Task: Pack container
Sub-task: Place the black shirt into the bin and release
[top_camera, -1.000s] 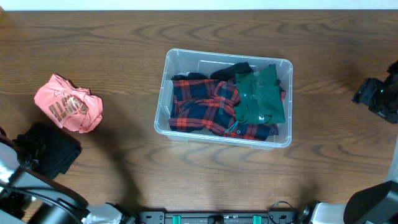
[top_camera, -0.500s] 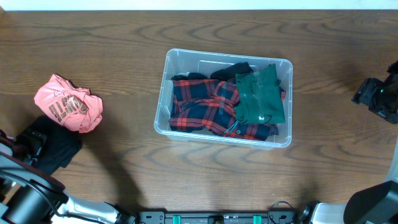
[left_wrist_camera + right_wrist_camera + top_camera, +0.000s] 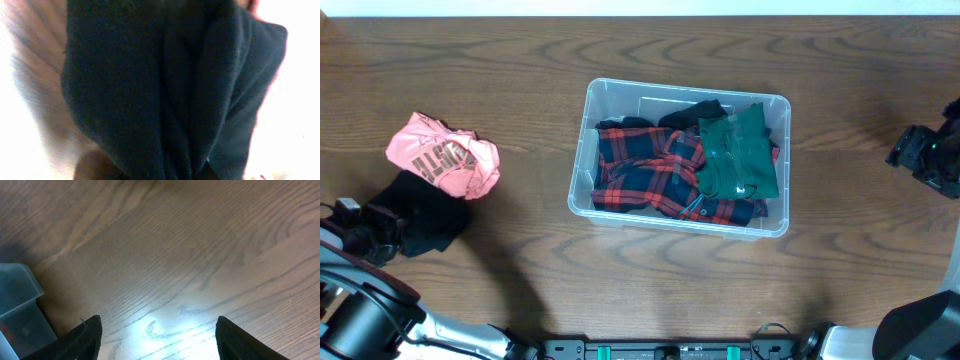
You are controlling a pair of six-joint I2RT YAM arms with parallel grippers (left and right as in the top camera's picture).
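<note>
The clear container (image 3: 588, 150) stands mid-table, holding a red-and-blue plaid shirt (image 3: 645, 170), a green garment (image 3: 738, 152) and a black one (image 3: 695, 112). At the left lies a pink garment (image 3: 443, 167), its lower edge resting on a black garment (image 3: 428, 218). My left gripper (image 3: 375, 235) is shut on the left edge of that black garment (image 3: 165, 85), and the cloth fills the left wrist view. My right gripper (image 3: 923, 155) hovers open over bare wood at the far right. In its own view the right gripper (image 3: 160, 345) holds nothing, and a corner of the container (image 3: 17, 310) shows at the left.
The wooden table (image 3: 520, 60) runs to a pale strip along the back edge. Arm bases and a black rail (image 3: 670, 350) sit at the front edge. Bare wood lies between the container and each gripper.
My left gripper went from open to shut on the black garment. The black and pink garments both shifted a little to the right. The right arm has not moved.
</note>
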